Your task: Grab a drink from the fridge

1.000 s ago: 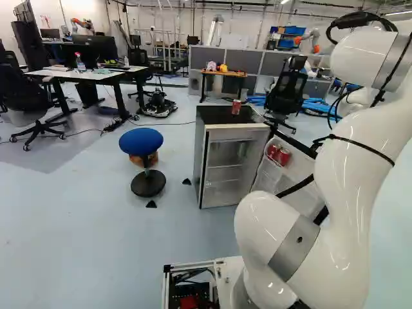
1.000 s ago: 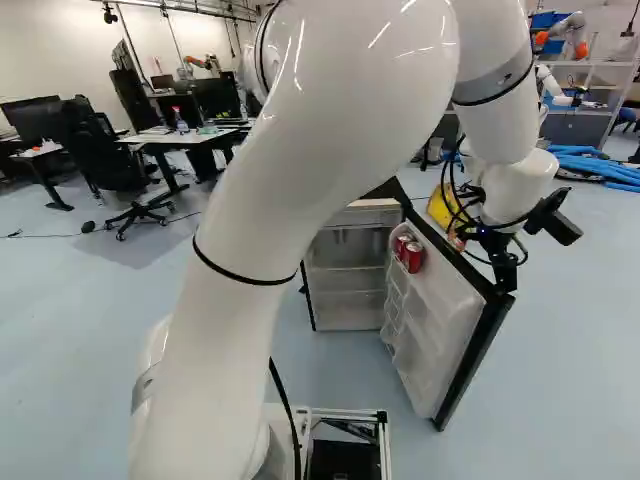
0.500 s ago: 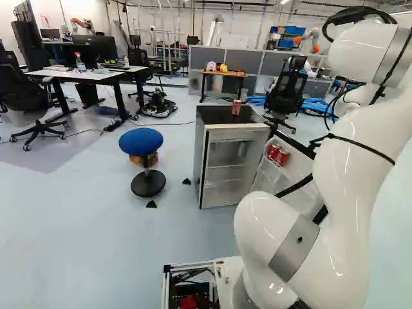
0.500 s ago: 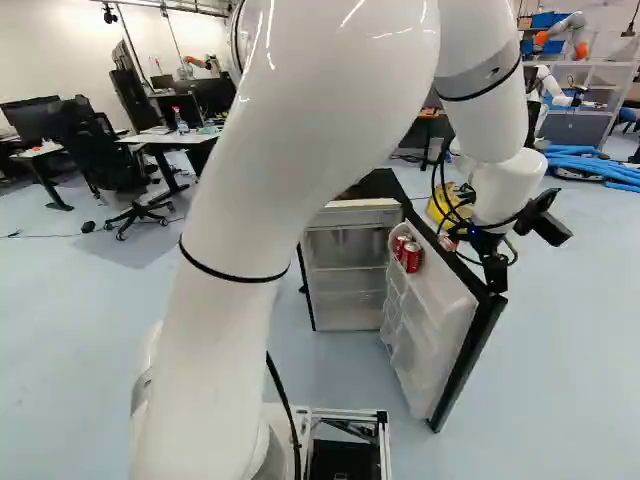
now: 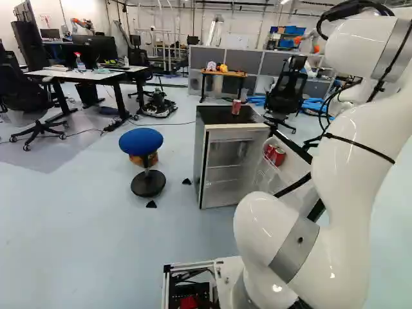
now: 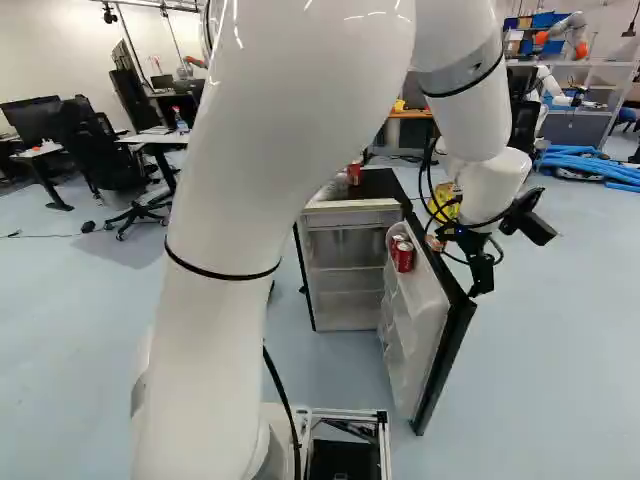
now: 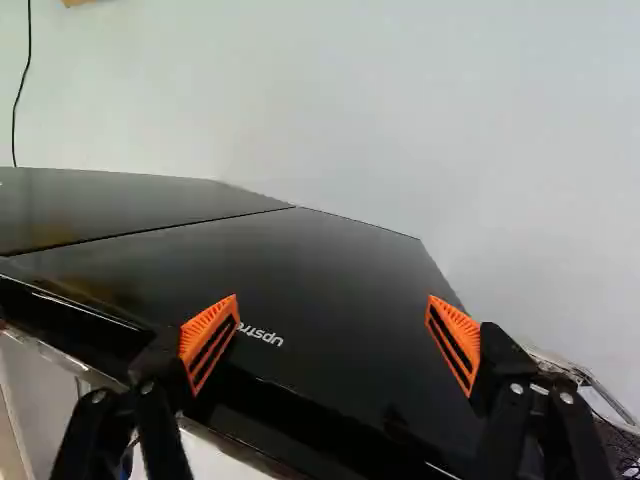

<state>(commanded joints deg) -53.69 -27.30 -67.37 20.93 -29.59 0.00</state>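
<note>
In the right base view my gripper [image 6: 481, 278] hangs at the free edge of the swung-out fridge door [image 6: 446, 350]. In the wrist view the gripper [image 7: 331, 345] stands open, its orange pads wide apart, with the glossy black door [image 7: 330, 260] stretching ahead between and beyond them; whether a finger touches it I cannot tell. The small fridge [image 5: 201, 161] is open, its lit shelves facing the base. Red cans [image 6: 404, 257] sit in the door's upper rack. Another red can [image 5: 236, 107] stands upright on the fridge's black top.
A blue stool [image 5: 141, 140] stands beside the fridge in the left base view. Farther back are a black office chair [image 5: 286, 90], a small wooden table [image 5: 223, 74] and blue hoses [image 6: 590, 165]. Another robot [image 6: 560, 88] stands behind.
The door has swung partway inward toward the fridge, carrying its cans along. My arm and gripper have moved the same way, leftward in the right base view. The base has stayed put.
</note>
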